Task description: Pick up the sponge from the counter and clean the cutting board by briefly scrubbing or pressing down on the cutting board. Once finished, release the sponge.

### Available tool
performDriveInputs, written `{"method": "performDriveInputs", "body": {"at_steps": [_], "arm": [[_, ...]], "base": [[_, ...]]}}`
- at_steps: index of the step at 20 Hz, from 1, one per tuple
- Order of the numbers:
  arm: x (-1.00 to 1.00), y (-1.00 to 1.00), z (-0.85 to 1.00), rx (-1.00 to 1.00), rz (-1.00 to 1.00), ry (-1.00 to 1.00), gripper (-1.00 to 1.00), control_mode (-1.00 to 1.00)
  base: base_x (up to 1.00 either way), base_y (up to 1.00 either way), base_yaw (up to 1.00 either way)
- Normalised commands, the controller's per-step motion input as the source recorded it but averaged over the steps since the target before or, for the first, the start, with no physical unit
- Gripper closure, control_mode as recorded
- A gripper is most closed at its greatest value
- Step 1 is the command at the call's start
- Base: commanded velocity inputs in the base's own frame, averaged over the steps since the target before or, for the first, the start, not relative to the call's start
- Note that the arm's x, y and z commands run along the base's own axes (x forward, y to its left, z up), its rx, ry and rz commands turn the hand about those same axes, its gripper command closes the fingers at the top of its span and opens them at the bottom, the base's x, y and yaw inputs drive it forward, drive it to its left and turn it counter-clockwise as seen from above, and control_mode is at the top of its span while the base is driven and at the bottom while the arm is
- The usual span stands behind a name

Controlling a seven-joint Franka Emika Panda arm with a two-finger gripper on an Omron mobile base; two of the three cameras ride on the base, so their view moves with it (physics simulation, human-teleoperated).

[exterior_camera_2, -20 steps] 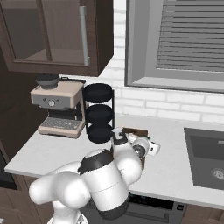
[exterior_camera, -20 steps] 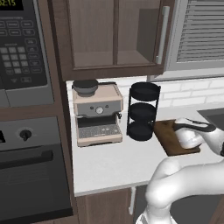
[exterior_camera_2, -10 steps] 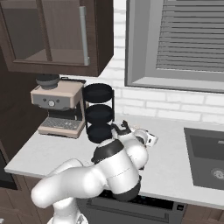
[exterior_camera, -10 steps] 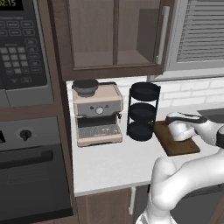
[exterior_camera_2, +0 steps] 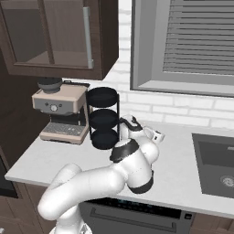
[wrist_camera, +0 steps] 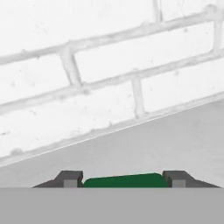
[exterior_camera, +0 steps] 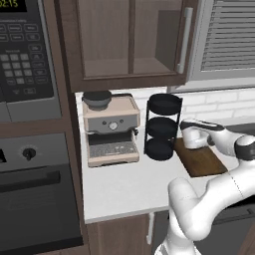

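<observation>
Pinching the sponge [wrist_camera: 126, 180] between both fingertips [wrist_camera: 70, 178], green top showing in the gap. Probably soft, light and squishy, so best squeezed gently at the sides. Beyond the tips, white counter [wrist_camera: 175, 140], then brick wall [wrist_camera: 87, 78].

You see a matt dark wooden cutting board [exterior_camera: 200, 159] on a smooth white counter [exterior_camera: 124, 187]. The sponge [wrist_camera: 126, 180] shows a matt green top. Behind it, the brick wall [wrist_camera: 100, 78] looks rough, white. The rack [exterior_camera: 162, 127] has 3 matt black tiers.
</observation>
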Motion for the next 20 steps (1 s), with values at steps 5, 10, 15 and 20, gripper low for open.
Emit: {"method": "performDriveInputs", "body": {"at_steps": [5,10,15,20], "arm": [[-0.22,-0.63,0.71,0.00,0.00,0.18,1.00,-1.00],[-0.06,-0.69,1.00,0.00,0.00,0.07,1.00,-1.00],[-0.26,-0.54,1.00,0.00,-0.01,0.05,1.00,-1.00],[-0.73,-0.89,0.91,0.00,-0.02,0.23,1.00,-1.00]], "base": [[0.00,0.00,0.00],[0.00,0.00,0.00],[0.00,0.00,0.00],[0.00,0.00,0.00]]}}
